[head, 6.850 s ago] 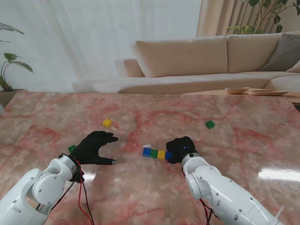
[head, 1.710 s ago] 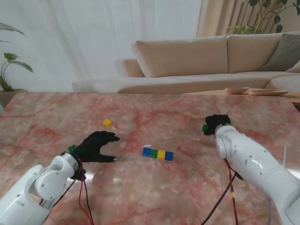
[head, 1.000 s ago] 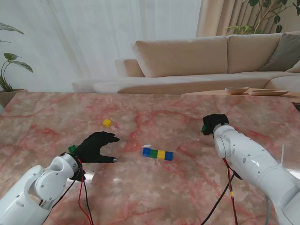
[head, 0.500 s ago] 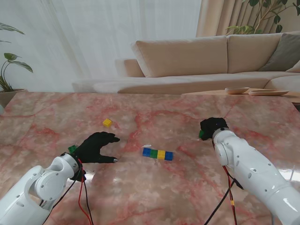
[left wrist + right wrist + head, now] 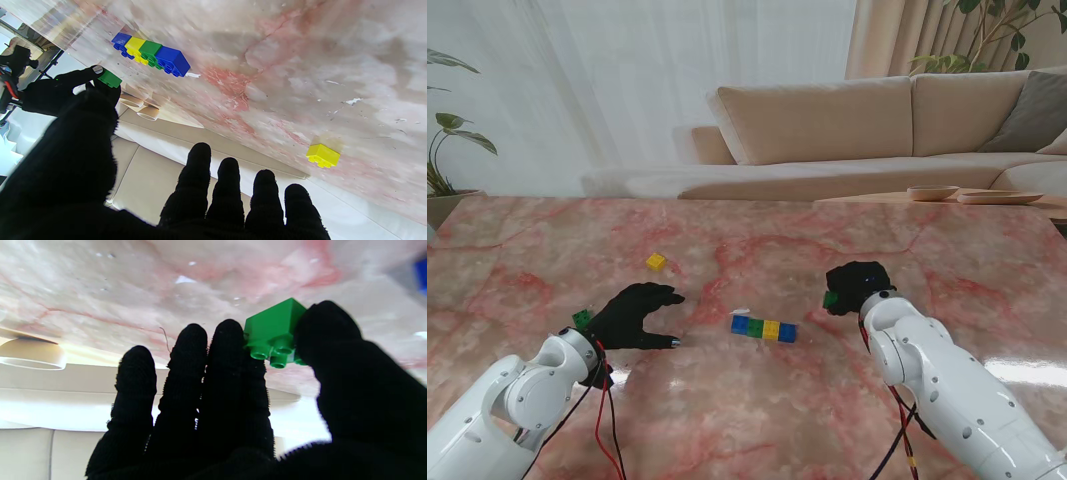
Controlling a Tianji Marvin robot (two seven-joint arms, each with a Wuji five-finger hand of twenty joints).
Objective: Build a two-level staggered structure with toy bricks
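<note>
Stand view: right robot hand [image 5: 859,285] grasping green brick [image 5: 830,298], right of brick row [image 5: 764,329]; left robot hand [image 5: 632,314] released.

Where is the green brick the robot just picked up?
In the stand view, the green brick is pinched in the right hand, right of the brick row.

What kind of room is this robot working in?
Probably a living room, or a lab dressed as one: a beige sofa behind the pink marble table, sheer curtains and a leafy houseplant.

Two blue bricks [image 5: 740,324], two yellow bricks [image 5: 656,262], three green bricks [image 5: 830,298].
</note>
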